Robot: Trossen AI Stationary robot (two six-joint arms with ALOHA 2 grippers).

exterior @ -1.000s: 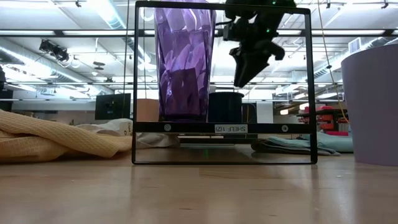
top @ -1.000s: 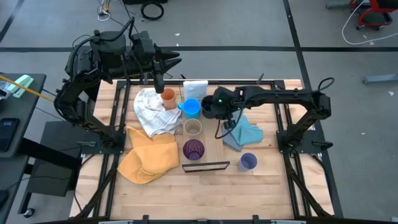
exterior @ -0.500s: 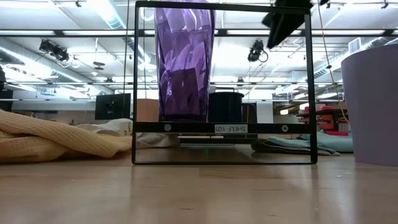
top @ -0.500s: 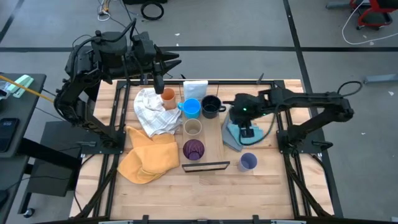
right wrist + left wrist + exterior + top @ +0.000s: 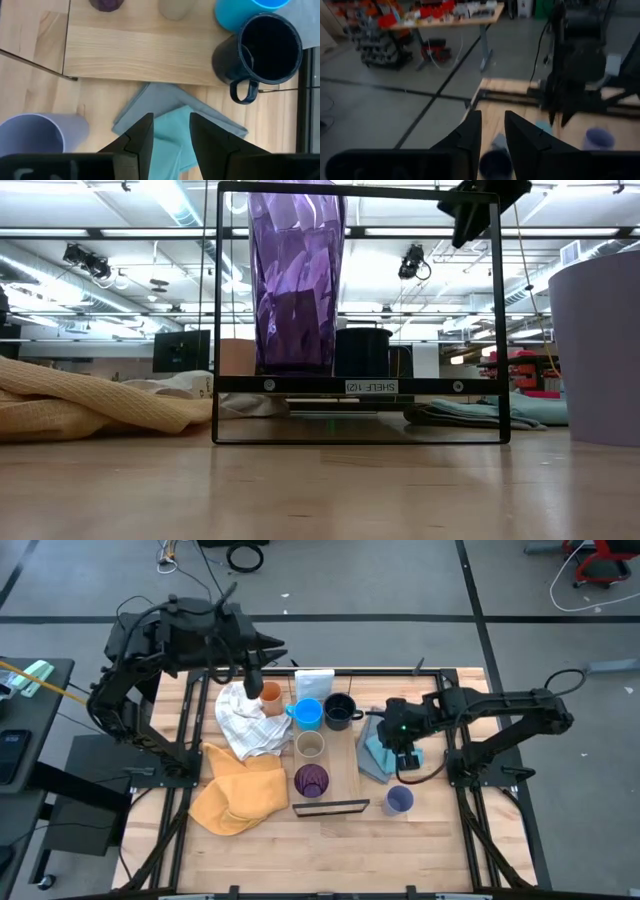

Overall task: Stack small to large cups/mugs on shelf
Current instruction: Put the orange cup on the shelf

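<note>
On the shelf (image 5: 345,755), a light plank with a black frame (image 5: 355,385) at its near end, stand the purple tumbler (image 5: 311,780), tan cup (image 5: 310,745), light blue mug (image 5: 308,713) and navy mug (image 5: 265,50). The orange cup (image 5: 271,695) stands beside the white cloth. The lavender cup (image 5: 399,800) stands on the table, right of the frame. My right gripper (image 5: 171,132) hovers open over the blue cloth (image 5: 175,115), between the navy mug and the lavender cup. My left gripper (image 5: 493,120) is open and high over the table's far left.
A white cloth (image 5: 245,720) and a yellow cloth (image 5: 235,790) lie on the table's left half. A small white box (image 5: 314,683) stands at the far edge. Black frame rails run along both table sides. Bare wood shows along the near edge.
My right gripper has left the navy mug, rising and going toward the table's right and near edges, to a place above the blue cloth; it has also rolled. The navy mug stays upright on the shelf. My left gripper has tipped a little downward.
</note>
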